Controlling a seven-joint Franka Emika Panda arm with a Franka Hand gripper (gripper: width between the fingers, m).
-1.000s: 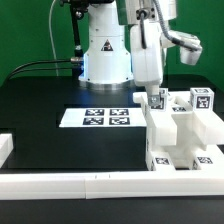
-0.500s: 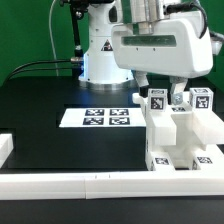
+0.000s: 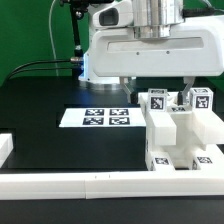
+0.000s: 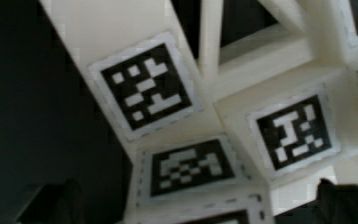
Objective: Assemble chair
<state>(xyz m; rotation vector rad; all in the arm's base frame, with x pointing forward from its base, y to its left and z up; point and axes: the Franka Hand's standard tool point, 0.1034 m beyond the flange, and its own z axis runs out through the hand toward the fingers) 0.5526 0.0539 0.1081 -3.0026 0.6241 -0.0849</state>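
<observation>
One blocky white chair [image 3: 178, 130] stands just beside the marker board [image 3: 97, 118], backed against the border rail [image 3: 90, 184], probably so the rail braces it during assembly. Above the chair hangs the gripper [image 3: 155, 88], fingers spread wide and holding nothing, apparently having let go of a tagged top piece [image 3: 201, 99].
</observation>
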